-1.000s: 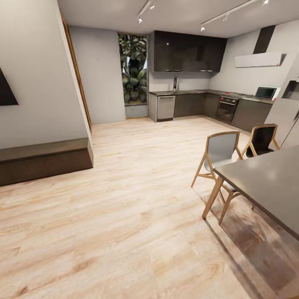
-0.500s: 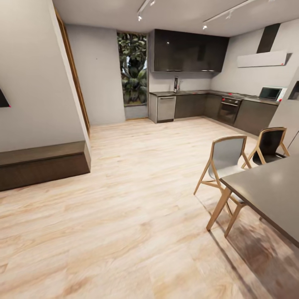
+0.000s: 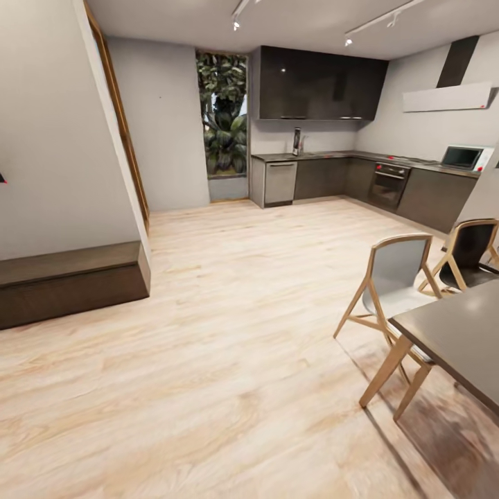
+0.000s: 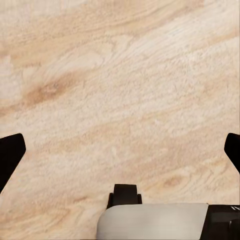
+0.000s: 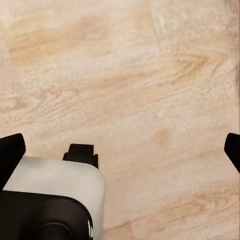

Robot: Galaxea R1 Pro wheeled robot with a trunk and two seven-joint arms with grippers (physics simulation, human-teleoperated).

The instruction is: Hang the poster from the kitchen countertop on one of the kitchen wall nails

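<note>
Transit step: both tools, left (image 4: pixel 120 150) and right (image 5: pixel 120 150), wide and empty over floor (image 3: pixel 229 360); next, drive to far counter (image 3: pixel 326 155).

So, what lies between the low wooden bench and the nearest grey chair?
In the head view, only bare light wood floor lies between the bench and the grey chair.
</note>
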